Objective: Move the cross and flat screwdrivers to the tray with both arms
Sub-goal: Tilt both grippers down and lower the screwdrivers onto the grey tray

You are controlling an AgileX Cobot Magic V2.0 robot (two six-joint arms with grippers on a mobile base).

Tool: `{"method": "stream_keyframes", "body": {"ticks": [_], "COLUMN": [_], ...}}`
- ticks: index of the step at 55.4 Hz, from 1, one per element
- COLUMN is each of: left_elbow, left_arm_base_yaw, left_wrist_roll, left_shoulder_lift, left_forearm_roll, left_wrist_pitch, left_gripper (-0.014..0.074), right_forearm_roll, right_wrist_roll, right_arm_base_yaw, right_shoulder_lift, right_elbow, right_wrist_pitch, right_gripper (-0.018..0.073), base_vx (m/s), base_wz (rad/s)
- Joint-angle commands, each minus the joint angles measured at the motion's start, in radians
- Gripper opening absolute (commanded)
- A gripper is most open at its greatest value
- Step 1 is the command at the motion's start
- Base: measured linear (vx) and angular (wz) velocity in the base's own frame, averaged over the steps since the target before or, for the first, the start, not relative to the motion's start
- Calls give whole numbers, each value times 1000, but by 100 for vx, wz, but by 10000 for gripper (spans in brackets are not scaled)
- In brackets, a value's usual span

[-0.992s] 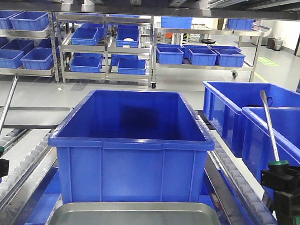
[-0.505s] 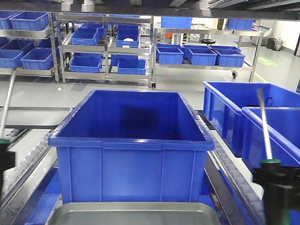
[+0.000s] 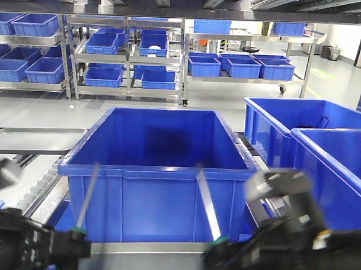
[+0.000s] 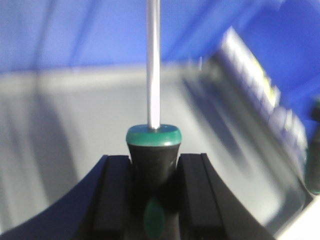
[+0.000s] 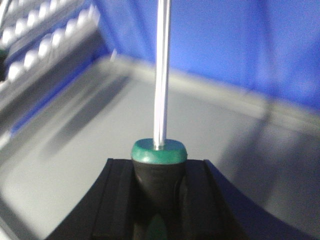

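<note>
Front view: I see both arms low at the bottom edge, blurred. The left gripper (image 3: 70, 242) carries one screwdriver (image 3: 86, 197), shaft angled up and to the right in front of the central blue crate (image 3: 158, 176). The right gripper (image 3: 224, 252) carries the second screwdriver (image 3: 206, 207), shaft leaning up and to the left. Only a thin strip of the tray (image 3: 144, 247) shows between the arms, just below the crate wall. I cannot tell from here which tip is cross and which is flat.

Left wrist view: the left gripper (image 4: 154, 172) has its fingers (image 4: 116, 190) pinched against the black handle just below the green collar (image 4: 153, 135). The steel shaft (image 4: 153, 65) runs straight away from the camera. The grey tray floor (image 4: 65, 130) lies beneath the tool, with the blue crate wall behind it.

Right wrist view: the right gripper (image 5: 159, 180) clamps its screwdriver the same way, fingers (image 5: 116, 192) pressed on the handle under the collar (image 5: 159, 151), shaft (image 5: 162, 65) pointing ahead over the tray floor (image 5: 80, 155).

Handling judgement: each tool looks light and rigid. The smooth round shaft would roll and slip under the pads, so the thicker handle is the correct hold. Once set down, a screwdriver may roll until the low tray rim (image 5: 200, 87) stops it.
</note>
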Motion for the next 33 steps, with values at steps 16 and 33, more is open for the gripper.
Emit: {"method": "stream_keyframes", "body": {"ticks": [16,33], "left_elbow": [-31,-31], "left_arm_base_yaw": [-4,-4], "left_wrist_roll": [59,59], "left_shoulder_lift": [57,88], "left_forearm_roll": [-76,-78], "left_wrist_pitch": [64,73], "left_gripper": [197,487], "right_forearm_roll": [54,32], "right_wrist_roll": [87,94], "right_arm_base_yaw": [11,11], "right_shoulder_lift": [77,79], "right_elbow": [-32,-32], "right_wrist_pitch": [12,2], "right_gripper": [201,422], "base_vx": [0,0], "base_wz": [0,0]}}
